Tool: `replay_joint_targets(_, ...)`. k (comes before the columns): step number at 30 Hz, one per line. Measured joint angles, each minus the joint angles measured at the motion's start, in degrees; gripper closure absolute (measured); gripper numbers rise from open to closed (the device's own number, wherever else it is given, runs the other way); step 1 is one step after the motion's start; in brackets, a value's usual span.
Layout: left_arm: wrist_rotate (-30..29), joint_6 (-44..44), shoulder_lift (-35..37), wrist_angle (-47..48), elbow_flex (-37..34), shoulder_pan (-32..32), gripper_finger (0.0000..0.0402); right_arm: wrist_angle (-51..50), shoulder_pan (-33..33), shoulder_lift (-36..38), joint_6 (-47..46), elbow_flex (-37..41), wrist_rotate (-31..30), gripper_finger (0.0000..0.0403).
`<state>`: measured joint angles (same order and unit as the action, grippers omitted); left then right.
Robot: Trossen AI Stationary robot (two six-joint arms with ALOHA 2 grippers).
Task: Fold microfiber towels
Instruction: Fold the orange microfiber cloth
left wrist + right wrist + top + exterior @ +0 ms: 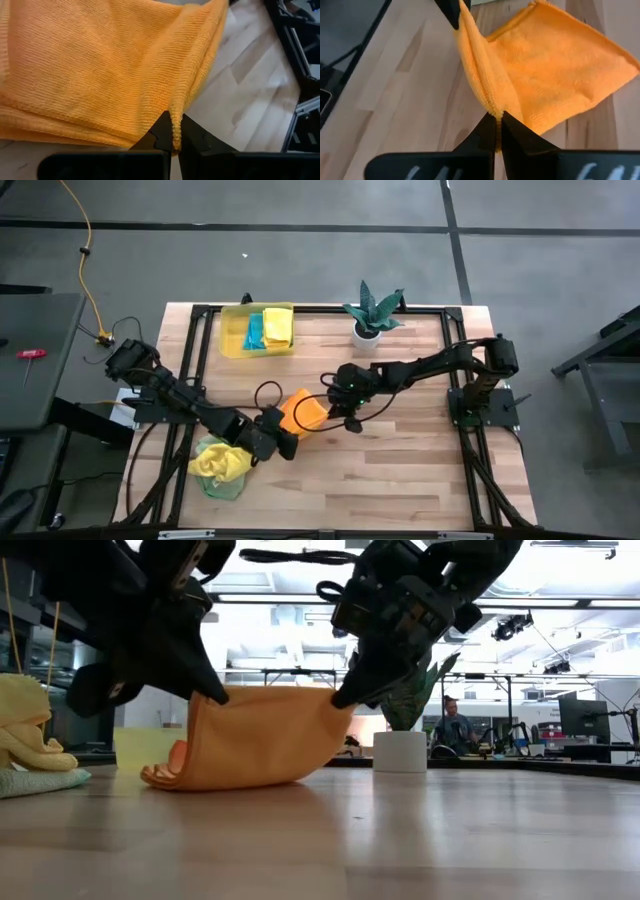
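Note:
An orange microfiber towel (302, 411) hangs between my two grippers at the table's middle. Its upper edge (275, 692) runs from one gripper to the other, and its lower part (170, 776) lies curled on the table. My left gripper (284, 430) is shut on the towel's left upper end, and my right gripper (333, 416) is shut on the right upper end. A yellow towel on a light green one (220, 463) lies in a heap near the table's left front. Blue and yellow towels (266, 330) lie in the yellow bin. My left gripper pinches the towel's upper left end (175, 129) between its two fingers, slanting down at it from the table's left. The cloth bunches into a ridge there; one layer or several, I cannot tell. The towel hangs below the fingers, its lower part on the table. My right gripper pinches the towel's upper right end (494, 111) between its two fingers, slanting down from the table's right. The cloth is gathered into a ridge (475, 65) that runs on to the other gripper. The edge between the two is nearly straight and sags only a little.
The translucent yellow bin (232, 345) stands at the far left of the table. A potted plant (372, 315) in a white pot stands at the far middle. Bare wood lies in front of the towel and to the right. A person (455, 725) sits in the room beyond.

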<state>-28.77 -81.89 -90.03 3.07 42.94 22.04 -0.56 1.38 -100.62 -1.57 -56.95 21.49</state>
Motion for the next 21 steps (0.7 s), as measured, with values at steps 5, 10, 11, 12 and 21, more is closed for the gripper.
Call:
replay_joint_targets(5, 0.7, 2.4, -0.1, 0.0, 0.0, -0.8, 0.0401, -2.9, 1.2, 0.7, -3.2, 0.0, 0.1, 0.0403)
replay_joint_targets(10, 3.2, 9.3, -0.1, -0.5, 0.0, -4.2, 0.0401, -9.1, 1.7, 2.3, -6.9, 0.0, 1.7, 0.0403)
replay_joint_targets(11, 4.4, 11.6, -0.1, -0.7, 0.0, -5.3, 0.0401, -10.4, 1.6, 2.7, -7.4, 0.0, 1.6, 0.0403)
replay_joint_targets(12, 5.8, 14.1, -0.1, -0.8, 0.1, -6.3, 0.0401, -11.3, 1.3, 3.1, -8.1, -0.1, 1.6, 0.0403)
replay_joint_targets(21, 21.4, 42.4, -0.1, -3.2, 0.1, -19.2, 0.0401, -13.7, -2.8, 7.3, -23.1, 2.6, -7.9, 0.0403)
